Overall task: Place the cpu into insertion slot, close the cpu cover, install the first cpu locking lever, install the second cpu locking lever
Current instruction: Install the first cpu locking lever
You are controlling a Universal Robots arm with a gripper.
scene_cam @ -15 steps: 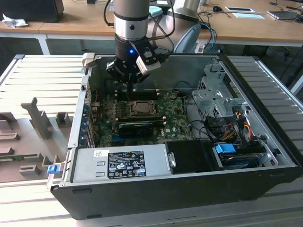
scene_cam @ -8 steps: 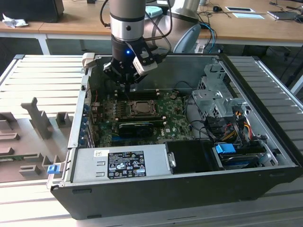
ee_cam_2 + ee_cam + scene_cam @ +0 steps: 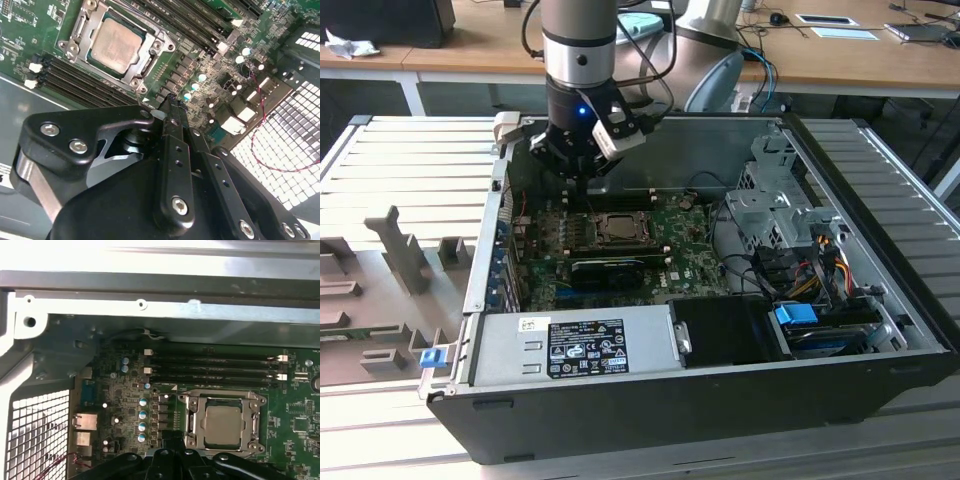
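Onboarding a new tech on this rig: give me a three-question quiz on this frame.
1. True or false: the cpu sits in the insertion slot.
2. The cpu cover is: A) standing upright, B) lying down around the chip, C) off the board.
3. Fill in: the gripper hangs inside the computer ____.
Key: 1 true; 2 B; 3 case.

Exterior view — high, oblique, over whole open case (image 3: 720, 420); both wrist views — close, looking down, sharing cpu (image 3: 116, 44) (image 3: 223, 425).
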